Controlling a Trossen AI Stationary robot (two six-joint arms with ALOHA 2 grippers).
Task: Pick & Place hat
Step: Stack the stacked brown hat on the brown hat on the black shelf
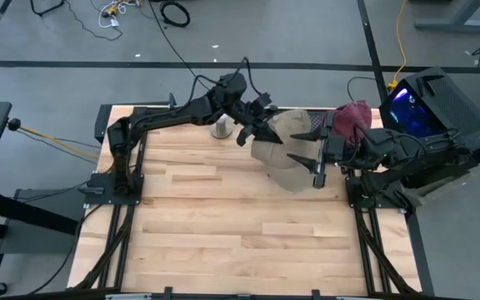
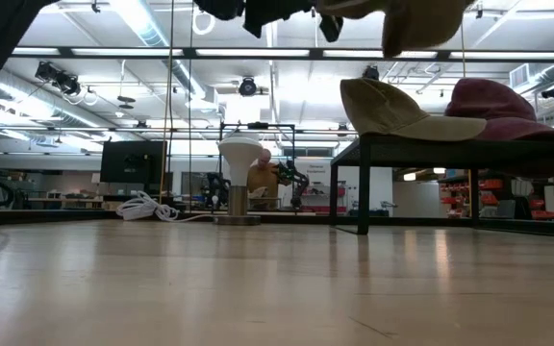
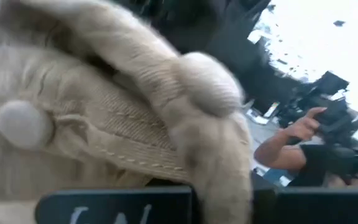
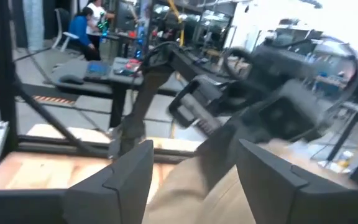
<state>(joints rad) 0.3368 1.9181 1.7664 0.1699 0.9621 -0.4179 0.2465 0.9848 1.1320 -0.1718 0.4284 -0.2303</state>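
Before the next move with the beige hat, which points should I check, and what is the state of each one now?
1. Left gripper shut on the beige hat: ok, fabric is pinched between its fingers in the left wrist view.
2. Hat lifted off the table: ok, it hangs at the top of the low view.
3. Right gripper on the hat's edge: its fingers stand apart around it; contact cannot tell.
4. Stand free: ok.
5. Other beige cap and maroon hat resting on the rack: ok.

white stand (image 1: 221, 128) on table (image 1: 223, 242); black rack (image 2: 373, 154) at right; person (image 4: 82, 28) seated beyond
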